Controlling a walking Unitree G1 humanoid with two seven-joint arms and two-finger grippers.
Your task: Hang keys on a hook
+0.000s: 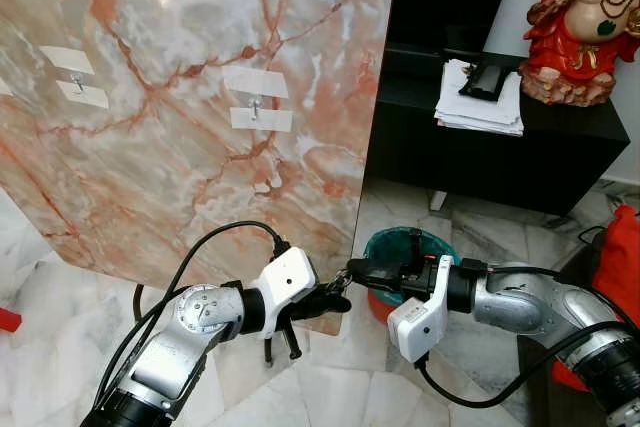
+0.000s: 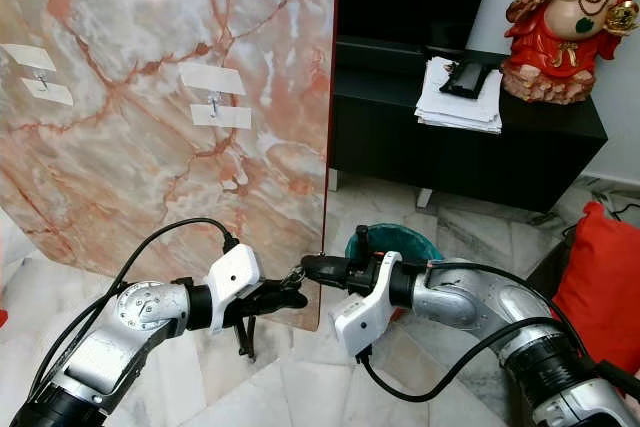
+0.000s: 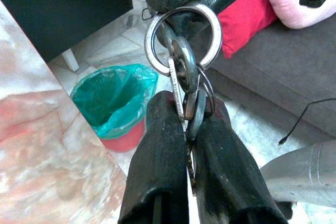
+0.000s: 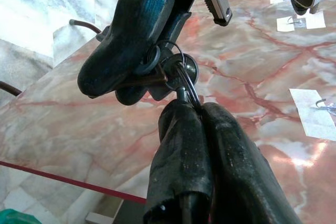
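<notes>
Two grippers, one bunch of keys

Left gripper [image 1: 335, 299] and right gripper [image 1: 355, 269] both have jaws clamped on the shiny metal keys [image 3: 185, 72], low before the smooth marble board [image 1: 180, 77] with two hooks [image 1: 255, 105].

A red-robed figurine [image 1: 585, 22] stands at the right end of a black cabinet [image 1: 560, 147], beside a stack of papers [image 1: 478, 99]. On the marble floor [image 1: 60, 317] sits a green-lined bin [image 1: 395, 247], near a red cushion [image 2: 600, 287].
</notes>
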